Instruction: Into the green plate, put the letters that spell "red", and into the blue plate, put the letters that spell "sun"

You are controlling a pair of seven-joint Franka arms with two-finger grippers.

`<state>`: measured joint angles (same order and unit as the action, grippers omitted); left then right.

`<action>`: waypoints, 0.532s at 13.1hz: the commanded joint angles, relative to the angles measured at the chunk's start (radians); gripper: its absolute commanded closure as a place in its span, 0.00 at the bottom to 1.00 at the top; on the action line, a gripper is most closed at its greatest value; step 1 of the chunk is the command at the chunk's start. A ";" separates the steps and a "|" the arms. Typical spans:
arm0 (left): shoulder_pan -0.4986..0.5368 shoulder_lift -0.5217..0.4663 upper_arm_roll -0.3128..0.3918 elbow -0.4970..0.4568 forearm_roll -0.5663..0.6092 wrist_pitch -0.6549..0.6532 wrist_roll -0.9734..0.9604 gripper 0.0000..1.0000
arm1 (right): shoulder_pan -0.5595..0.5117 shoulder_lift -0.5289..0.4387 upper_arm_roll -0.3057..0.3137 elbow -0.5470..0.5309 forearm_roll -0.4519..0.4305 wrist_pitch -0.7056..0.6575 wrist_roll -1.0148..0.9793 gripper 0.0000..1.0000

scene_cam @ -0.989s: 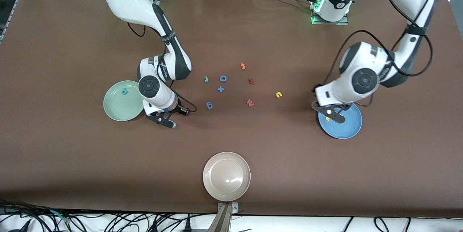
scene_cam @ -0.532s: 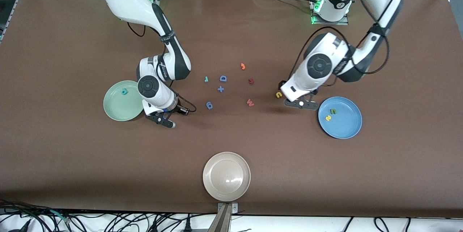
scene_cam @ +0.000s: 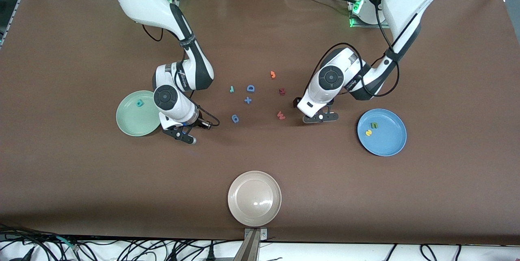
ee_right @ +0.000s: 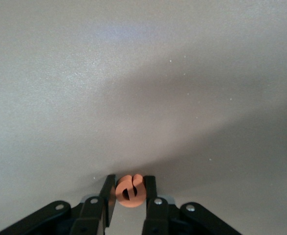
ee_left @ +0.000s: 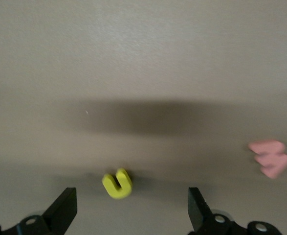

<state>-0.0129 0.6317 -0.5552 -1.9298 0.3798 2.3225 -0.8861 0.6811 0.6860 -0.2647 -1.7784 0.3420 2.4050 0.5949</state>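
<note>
My right gripper [scene_cam: 185,135] [ee_right: 129,180] is low over the table beside the green plate [scene_cam: 130,122], shut on the orange "e" [ee_right: 129,192]. A teal "d" [scene_cam: 140,103] lies in that plate. The teal "r" [scene_cam: 231,89] lies mid-table. My left gripper [scene_cam: 321,117] [ee_left: 132,200] is open just above the table, with the yellow "u" [ee_left: 117,183] between its fingers, untouched; the front view hides this letter under the hand. The blue plate [scene_cam: 388,143] holds the green "n" [scene_cam: 373,125] and yellow "s" [scene_cam: 368,132].
Mid-table lie a blue "D" [scene_cam: 250,88], a blue plus [scene_cam: 248,100], a blue "6" piece [scene_cam: 235,118], a dark red letter [scene_cam: 282,91], a pink "w" [scene_cam: 280,115] [ee_left: 270,157] and an orange piece [scene_cam: 273,75]. A beige plate [scene_cam: 254,216] sits nearest the front camera.
The left arm swung from over the blue plate toward mid-table and now covers the yellow "u". The right arm stayed beside the green plate.
</note>
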 commanded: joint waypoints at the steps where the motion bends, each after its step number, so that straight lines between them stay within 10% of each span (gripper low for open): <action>1: 0.005 0.022 -0.005 0.000 0.086 0.012 -0.057 0.00 | 0.000 0.007 -0.004 -0.016 0.005 0.000 -0.015 0.81; 7: 0.002 0.046 -0.005 -0.005 0.088 0.012 -0.059 0.03 | 0.001 -0.094 -0.106 -0.004 0.003 -0.197 -0.105 0.81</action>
<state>-0.0130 0.6750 -0.5551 -1.9301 0.4314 2.3241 -0.9181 0.6822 0.6612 -0.3280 -1.7712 0.3417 2.2907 0.5541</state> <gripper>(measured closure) 0.013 0.718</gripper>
